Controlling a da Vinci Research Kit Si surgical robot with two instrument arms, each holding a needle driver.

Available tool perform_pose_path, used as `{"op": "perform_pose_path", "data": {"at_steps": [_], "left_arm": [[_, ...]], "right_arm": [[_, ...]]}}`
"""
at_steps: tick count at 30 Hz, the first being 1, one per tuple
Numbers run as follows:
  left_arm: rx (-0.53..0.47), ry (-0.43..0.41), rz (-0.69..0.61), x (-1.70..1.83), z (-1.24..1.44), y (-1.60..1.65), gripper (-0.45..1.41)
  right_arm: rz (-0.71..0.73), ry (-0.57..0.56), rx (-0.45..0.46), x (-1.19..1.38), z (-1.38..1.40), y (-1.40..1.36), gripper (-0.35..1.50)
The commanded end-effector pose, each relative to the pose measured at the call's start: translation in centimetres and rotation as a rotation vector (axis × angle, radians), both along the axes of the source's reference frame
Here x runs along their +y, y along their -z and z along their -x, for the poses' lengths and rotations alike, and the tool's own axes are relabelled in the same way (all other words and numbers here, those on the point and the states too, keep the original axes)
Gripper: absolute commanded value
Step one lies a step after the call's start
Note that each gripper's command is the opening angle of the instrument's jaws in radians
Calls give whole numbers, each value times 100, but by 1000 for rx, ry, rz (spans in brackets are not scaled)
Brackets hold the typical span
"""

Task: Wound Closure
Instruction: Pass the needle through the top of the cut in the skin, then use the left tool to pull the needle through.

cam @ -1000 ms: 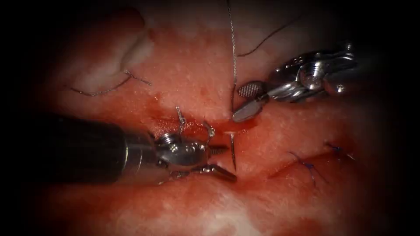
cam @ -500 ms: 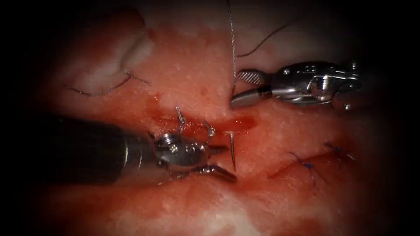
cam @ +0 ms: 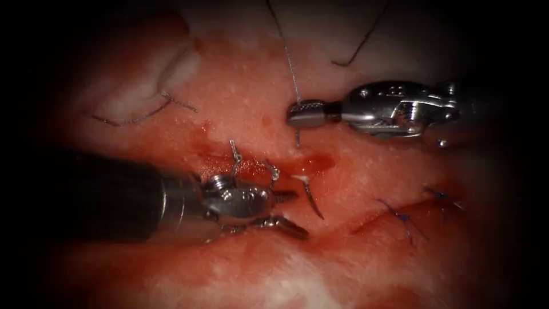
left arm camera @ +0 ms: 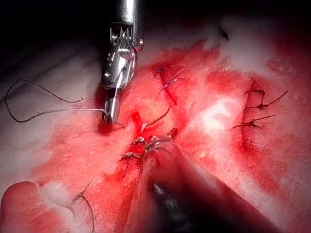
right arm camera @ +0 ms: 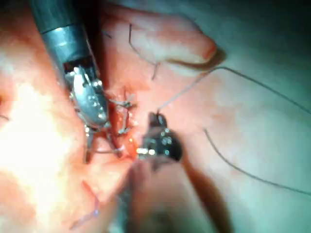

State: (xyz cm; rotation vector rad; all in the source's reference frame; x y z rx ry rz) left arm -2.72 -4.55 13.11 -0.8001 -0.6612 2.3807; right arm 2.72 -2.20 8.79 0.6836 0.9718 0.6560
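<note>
Tissue lies under both tools, its cut running across the middle of the endoscope view and wet with red fluid.

Right tool: jaws closed on the needle near its tail, at a point just above the cut. From the jaws the thread runs up and away over the tissue; a short length of the needle drops from them toward the cut. In the left wrist view the same tool stands upright over the tissue with the thread trailing off sideways from its tip.

Left tool: jaws parted, one above the other, holding nothing. It lies on the left of the cut's lower edge, its tip just beside the needle.

Needle: held near its tail by the right tool, free of the left. Its exposed front part slants down and to the right from the cut's lower edge, where one end meets the tissue; how deep it sits cannot be told.

Tied stitches stand just above the left tool. Further stitches close a second cut well to the right. A cut end of thread rests on the tissue at upper left.
</note>
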Motion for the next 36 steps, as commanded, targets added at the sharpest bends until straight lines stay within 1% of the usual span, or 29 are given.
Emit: {"op": "perform_pose_path", "data": {"at_steps": [1,3,5,8,10,11,12,13,14,15,16,18,22,26,32,34,35,36], "left_arm": [[0,-2,-1,-2,5,-6,61],[0,-2,-1,-2,5,-6,61],[-1,-3,-1,-2,4,-5,61],[-7,-15,9,-1,4,-3,61],[-31,-68,55,3,5,1,59],[-52,-110,89,5,5,3,59],[-85,-163,149,9,6,8,59],[-108,-187,191,11,6,12,61],[-127,-202,218,12,6,15,61],[-167,-235,268,13,6,21,62],[-182,-249,289,12,6,24,62],[-241,-305,382,12,9,32,66],[-306,-342,483,16,18,40,66],[-329,-342,527,19,31,44,66],[-306,-331,542,25,34,38,66],[-301,-333,548,27,32,30,61],[-299,-335,552,27,30,25,51],[-299,-336,553,27,30,23,36]], "right_arm": [[-30,14,-22,-2,-7,1,-35],[-75,18,-48,-4,-7,4,-35],[-150,53,-75,-16,-6,13,-35],[-165,70,-74,-27,-7,20,-35],[-160,55,-79,-22,-6,23,-35],[-134,40,-79,-19,-5,23,-28],[-64,18,-76,-12,-1,22,56],[-41,18,-76,-8,0,22,89],[-35,15,-74,-5,2,22,111],[-23,22,-69,2,9,21,119],[-9,20,-71,4,12,20,119],[20,-3,-90,11,26,18,119],[20,-22,-106,14,35,14,114],[24,-27,-103,15,36,9,113],[31,-28,-104,10,34,3,111],[31,-28,-104,10,34,3,108],[31,-28,-104,10,34,3,103],[31,-28,-104,10,34,3,101]]}}
